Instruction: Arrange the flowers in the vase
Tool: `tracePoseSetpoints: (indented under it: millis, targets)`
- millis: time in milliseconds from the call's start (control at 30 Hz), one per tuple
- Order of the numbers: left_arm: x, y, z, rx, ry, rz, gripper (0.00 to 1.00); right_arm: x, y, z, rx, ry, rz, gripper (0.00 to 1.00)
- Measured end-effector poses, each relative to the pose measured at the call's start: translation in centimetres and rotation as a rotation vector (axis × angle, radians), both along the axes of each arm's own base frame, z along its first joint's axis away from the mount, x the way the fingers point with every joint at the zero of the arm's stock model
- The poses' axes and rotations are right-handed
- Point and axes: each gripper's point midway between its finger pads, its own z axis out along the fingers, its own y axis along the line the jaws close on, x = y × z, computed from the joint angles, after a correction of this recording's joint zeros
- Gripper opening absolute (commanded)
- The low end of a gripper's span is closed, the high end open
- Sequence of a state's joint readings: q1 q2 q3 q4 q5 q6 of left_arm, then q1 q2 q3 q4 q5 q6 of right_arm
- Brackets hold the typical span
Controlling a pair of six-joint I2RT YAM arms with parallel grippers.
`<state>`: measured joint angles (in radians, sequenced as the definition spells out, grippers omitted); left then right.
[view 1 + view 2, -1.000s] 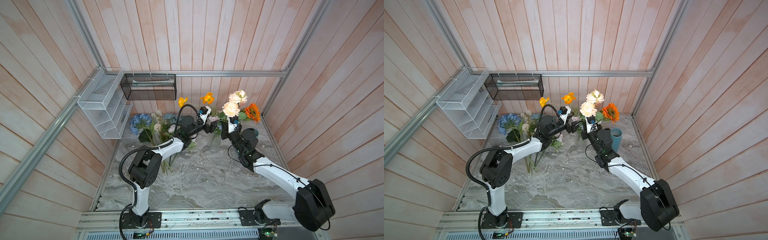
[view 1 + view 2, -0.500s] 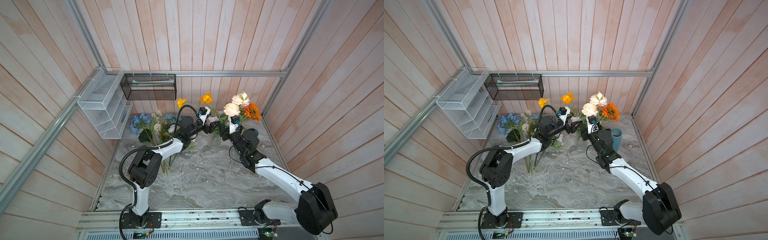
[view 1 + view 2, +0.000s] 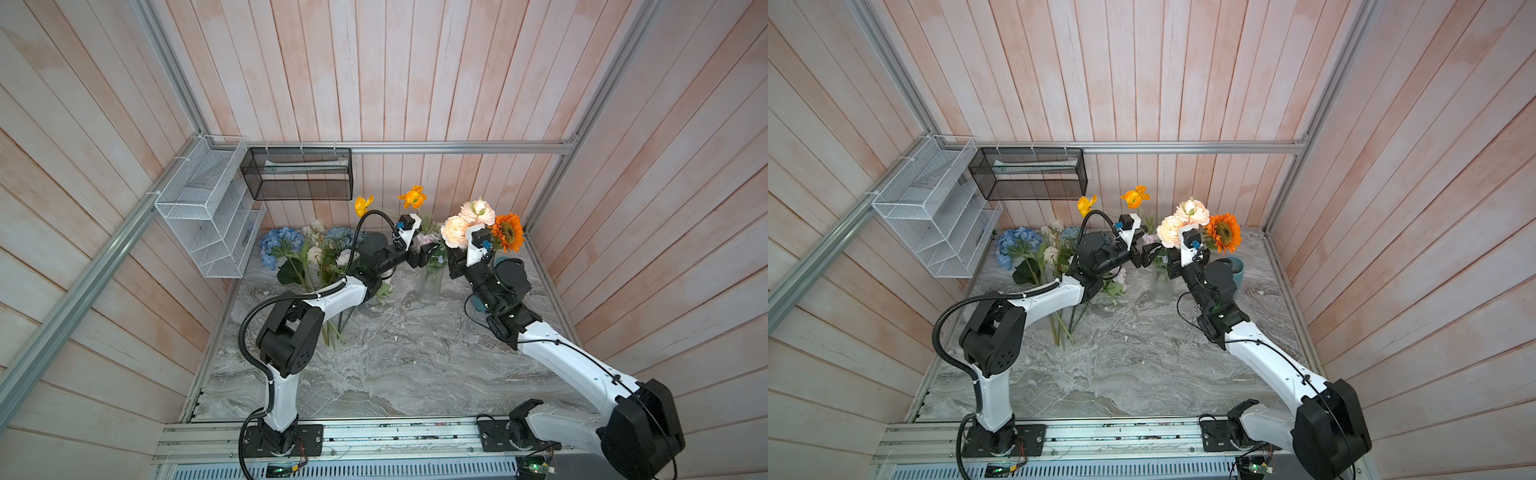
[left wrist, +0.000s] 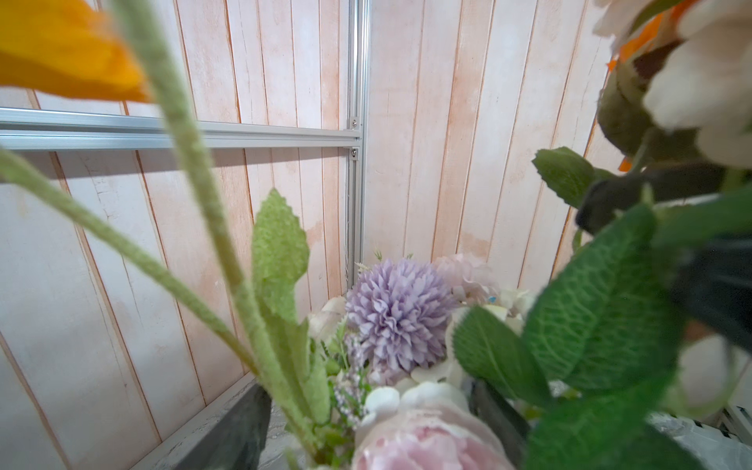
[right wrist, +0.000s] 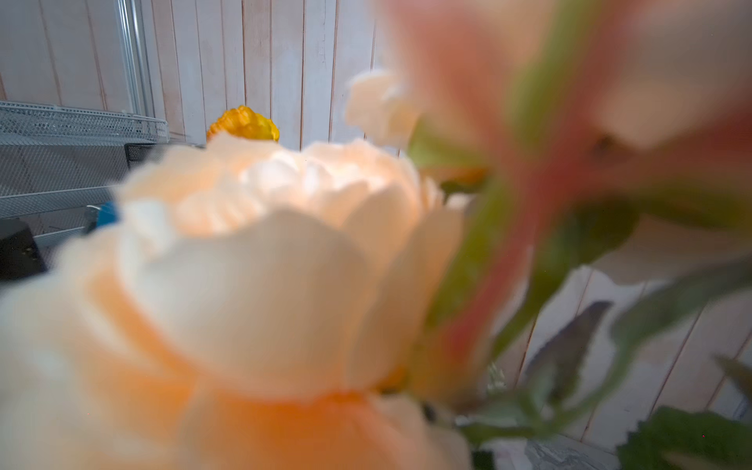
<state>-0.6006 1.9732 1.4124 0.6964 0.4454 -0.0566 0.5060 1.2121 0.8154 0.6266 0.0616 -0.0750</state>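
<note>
A clear glass vase [image 3: 430, 284] [image 3: 1160, 289] stands at the back of the marble table. It holds orange poppies [image 3: 412, 196], peach roses [image 3: 455, 232] [image 5: 264, 264], an orange sunflower [image 3: 508, 232] and a lilac bloom [image 4: 401, 309]. My left gripper [image 3: 426, 255] [image 4: 366, 421] is open at the vase's mouth, its fingers [image 4: 234, 431] wide apart around poppy stems and a pink rose. My right gripper [image 3: 454, 266] sits just right of the vase under the peach roses, which hide its jaws. More flowers, among them a blue hydrangea [image 3: 280, 245], lie at the left.
A teal cup [image 3: 1236, 266] stands behind my right wrist. A white wire rack [image 3: 208, 224] and a black mesh basket [image 3: 299, 174] hang on the back-left walls. Loose stems [image 3: 332, 332] stretch forward under my left arm.
The peach roses and the sunflower have sunk slightly lower by the vase. My right wrist has shifted a little. The left arm has not moved.
</note>
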Motion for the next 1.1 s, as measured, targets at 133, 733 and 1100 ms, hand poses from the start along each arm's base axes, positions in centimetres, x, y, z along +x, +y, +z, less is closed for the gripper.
tracePoseSetpoints:
  millis: [133,733,1100]
  targets:
    - [-0.1,0.1,0.1,-0.001,-0.002,0.0,0.78,0.3,0.3,-1.1,-0.01,0.022,0.004,0.3]
    - [-0.8,0.6,0.5,-0.012,0.016,0.003,0.9,-4.0,-1.4,-2.2,0.055,0.101,0.056,0.74]
    - [-2.7,2.5,0.8,-0.033,0.125,0.025,1.0,-6.4,-2.3,-9.5,0.079,0.301,0.071,0.83]
